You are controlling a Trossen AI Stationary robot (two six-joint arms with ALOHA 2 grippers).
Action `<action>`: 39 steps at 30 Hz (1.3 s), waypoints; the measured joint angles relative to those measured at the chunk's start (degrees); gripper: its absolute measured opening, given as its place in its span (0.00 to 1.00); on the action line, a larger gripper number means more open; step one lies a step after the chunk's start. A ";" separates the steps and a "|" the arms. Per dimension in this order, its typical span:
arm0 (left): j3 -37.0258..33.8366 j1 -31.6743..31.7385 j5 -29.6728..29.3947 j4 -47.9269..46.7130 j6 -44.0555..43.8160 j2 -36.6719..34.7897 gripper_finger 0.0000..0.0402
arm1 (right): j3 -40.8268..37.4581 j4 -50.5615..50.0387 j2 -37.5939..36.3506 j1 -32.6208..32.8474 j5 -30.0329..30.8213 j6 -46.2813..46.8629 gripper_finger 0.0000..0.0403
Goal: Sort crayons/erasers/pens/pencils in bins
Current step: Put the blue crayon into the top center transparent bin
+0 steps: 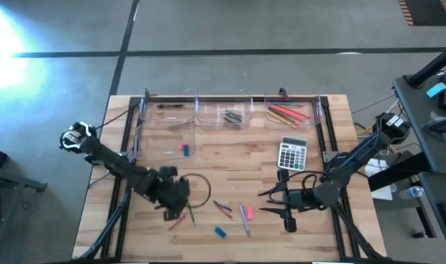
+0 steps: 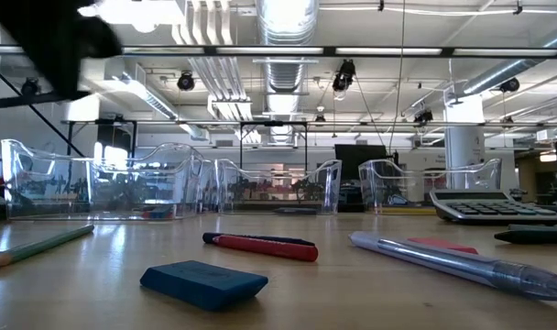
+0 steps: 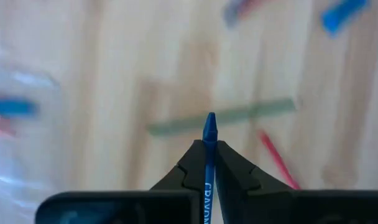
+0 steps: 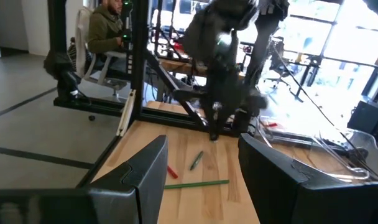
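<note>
So the left gripper (image 3: 209, 163) has its fingers clamped on a blue crayon (image 3: 209, 134), tip poking out, low-left of the table in the high view. Right gripper (image 1: 271, 201) sits lower right with fingers apart, holding nothing. Bins (image 1: 230, 114) line the table's top edge. A blue eraser (image 1: 220, 232) lies bottom centre, near a green pencil (image 3: 223, 117).

The blue crayon (image 3: 209, 155) runs off the left wrist picture's edge (only part of its lettering shows); the table (image 3: 114, 74) behind blurs.
</note>
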 joint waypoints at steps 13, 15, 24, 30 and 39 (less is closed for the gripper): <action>5.83 28.13 -9.33 13.71 36.57 -0.73 0.00 | -0.02 -0.28 0.24 -1.88 0.00 1.94 0.46; 5.82 32.96 -9.11 18.46 42.53 -0.70 0.00 | -0.02 -0.28 0.24 -1.88 0.01 1.86 0.46; 6.05 49.77 -3.42 35.29 57.48 4.37 0.00 | -0.02 -0.13 0.24 -1.88 0.00 0.95 0.46; 7.42 53.75 -2.85 36.26 59.70 10.94 0.00 | -0.02 -0.31 0.24 -1.88 0.00 0.74 0.46; 8.03 54.17 -1.58 36.63 59.65 15.03 0.09 | -0.02 -0.33 0.24 -1.88 0.00 0.55 0.46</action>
